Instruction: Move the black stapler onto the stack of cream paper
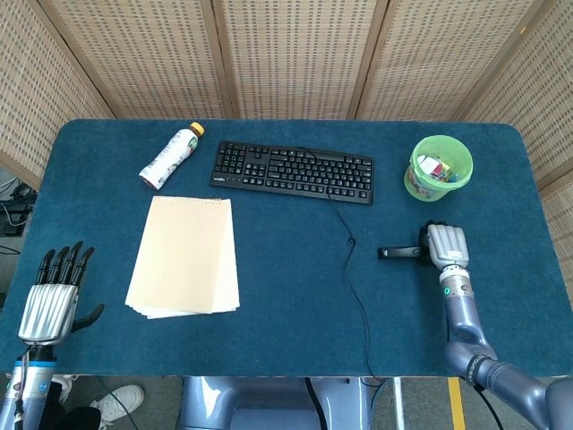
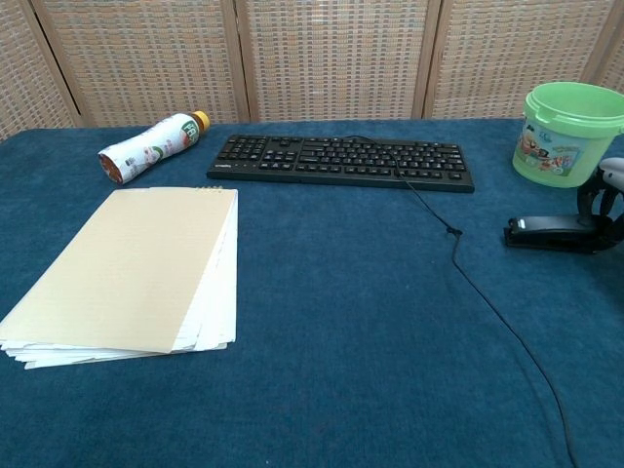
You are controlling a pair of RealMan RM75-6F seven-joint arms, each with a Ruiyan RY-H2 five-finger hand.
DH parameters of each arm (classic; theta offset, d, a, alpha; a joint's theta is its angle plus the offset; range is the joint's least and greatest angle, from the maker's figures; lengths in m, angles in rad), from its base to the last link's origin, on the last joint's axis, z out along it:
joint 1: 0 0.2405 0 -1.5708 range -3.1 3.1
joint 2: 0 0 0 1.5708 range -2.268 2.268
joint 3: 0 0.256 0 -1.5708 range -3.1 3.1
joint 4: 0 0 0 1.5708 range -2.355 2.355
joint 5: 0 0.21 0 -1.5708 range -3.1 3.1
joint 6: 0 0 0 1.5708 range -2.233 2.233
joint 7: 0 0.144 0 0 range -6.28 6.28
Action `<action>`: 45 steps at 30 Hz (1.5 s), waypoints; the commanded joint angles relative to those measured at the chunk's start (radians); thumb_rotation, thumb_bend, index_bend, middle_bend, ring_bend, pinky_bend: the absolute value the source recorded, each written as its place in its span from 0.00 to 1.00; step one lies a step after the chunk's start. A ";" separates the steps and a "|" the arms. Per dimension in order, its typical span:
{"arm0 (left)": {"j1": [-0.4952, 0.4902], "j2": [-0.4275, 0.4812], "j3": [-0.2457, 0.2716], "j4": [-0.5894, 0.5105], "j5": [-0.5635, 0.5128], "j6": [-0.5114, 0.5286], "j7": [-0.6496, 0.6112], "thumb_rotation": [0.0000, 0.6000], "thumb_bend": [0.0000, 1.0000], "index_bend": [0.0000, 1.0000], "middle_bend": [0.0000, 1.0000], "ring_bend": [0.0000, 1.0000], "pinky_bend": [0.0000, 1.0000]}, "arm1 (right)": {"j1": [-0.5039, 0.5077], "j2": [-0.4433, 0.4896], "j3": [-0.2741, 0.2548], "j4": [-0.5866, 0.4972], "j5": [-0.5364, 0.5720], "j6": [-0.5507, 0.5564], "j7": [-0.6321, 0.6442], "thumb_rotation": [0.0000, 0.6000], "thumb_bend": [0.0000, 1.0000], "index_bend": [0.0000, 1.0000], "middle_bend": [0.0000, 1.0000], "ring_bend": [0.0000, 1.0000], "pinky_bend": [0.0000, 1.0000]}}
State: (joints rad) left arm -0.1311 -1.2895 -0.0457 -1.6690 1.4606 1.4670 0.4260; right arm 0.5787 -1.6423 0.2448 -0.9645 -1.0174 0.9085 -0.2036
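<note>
The black stapler lies on the blue table right of centre, in the chest view at the far right edge. My right hand sits over its right end with fingers curled around it, gripping it. That end of the stapler is hidden by the hand. The stack of cream paper lies flat on the left half of the table, large and near in the chest view. My left hand hovers over the front left corner, fingers straight and apart, holding nothing.
A black keyboard lies at the back centre, and its cable runs forward between paper and stapler. A green tub stands behind the right hand. A white bottle lies behind the paper.
</note>
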 commanded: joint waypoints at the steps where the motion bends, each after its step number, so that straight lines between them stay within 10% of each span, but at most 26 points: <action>1: 0.001 0.001 0.001 -0.002 0.004 0.003 -0.003 1.00 0.24 0.00 0.00 0.00 0.00 | -0.008 -0.002 -0.008 -0.005 -0.038 0.022 0.038 1.00 0.51 0.81 0.64 0.64 0.73; 22: -0.001 0.026 -0.015 -0.008 -0.026 -0.003 -0.052 1.00 0.24 0.00 0.00 0.00 0.00 | 0.083 0.076 0.087 -0.343 0.080 0.076 -0.198 1.00 0.51 0.82 0.65 0.67 0.76; 45: -0.012 0.037 -0.028 0.005 -0.073 -0.031 -0.077 1.00 0.24 0.00 0.00 0.00 0.00 | 0.264 -0.197 0.095 -0.435 0.283 0.163 -0.438 1.00 0.50 0.82 0.65 0.67 0.76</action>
State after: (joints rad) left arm -0.1434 -1.2519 -0.0739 -1.6642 1.3874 1.4362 0.3484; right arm 0.8357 -1.8308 0.3430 -1.3998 -0.7393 1.0663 -0.6342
